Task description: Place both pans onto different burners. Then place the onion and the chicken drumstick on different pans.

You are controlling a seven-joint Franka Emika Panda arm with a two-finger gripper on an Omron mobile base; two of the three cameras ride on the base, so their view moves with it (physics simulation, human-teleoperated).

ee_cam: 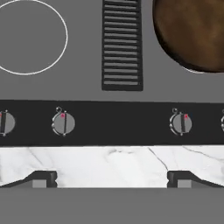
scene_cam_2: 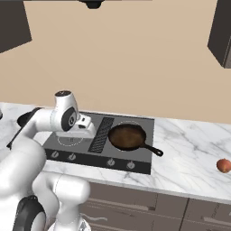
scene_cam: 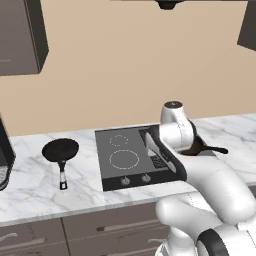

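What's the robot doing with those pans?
It's setting up the stove. The brown pan already sits on a burner on the cooktop. The black pan still lies on the counter, off to the side of the cooktop. The robot's tool is open and holds nothing; it hangs over the front edge by the knobs. An onion waits on the counter farther away.

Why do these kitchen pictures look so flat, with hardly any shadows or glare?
Left base view: even light, black pan casts barely any shadow. Right base view: brown pan shows only a soft sheen. Hand view: knobs slightly soft, vent sharp.
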